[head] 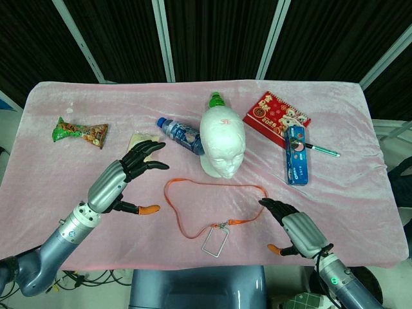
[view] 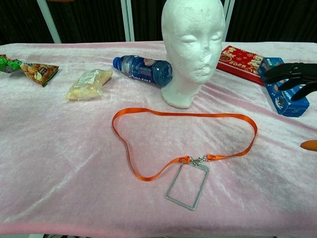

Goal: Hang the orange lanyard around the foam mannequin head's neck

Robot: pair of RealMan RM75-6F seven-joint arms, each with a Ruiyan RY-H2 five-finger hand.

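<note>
So the right hand (head: 297, 232) is spread open and holding nothing, dark fingers reaching toward the right end of the flat orange ribbon lanyard (head: 193, 185). It's just beside that bend of the loop, not touching as far as I can tell. The left hand (head: 125, 174) is open and empty too, hovering off the loop's left end but further away, so I'd say the right one is nearer for the first grab.

The lanyard lies flat on the fuzzy pink tablecloth (head: 360, 193), right in front of the white foam mannequin head (head: 222, 141), long axis running left to right across the table. Thin, floppy strap, so it'll sag when lifted. A metal clip joins it to a clear rectangular badge holder (head: 215, 240) on the side away from the head.

The head stands upright, smooth and rounded, widest up top, so the loop has to open wide to clear it. Just behind it to the left lies a blue plastic bottle (head: 180, 135).
</note>
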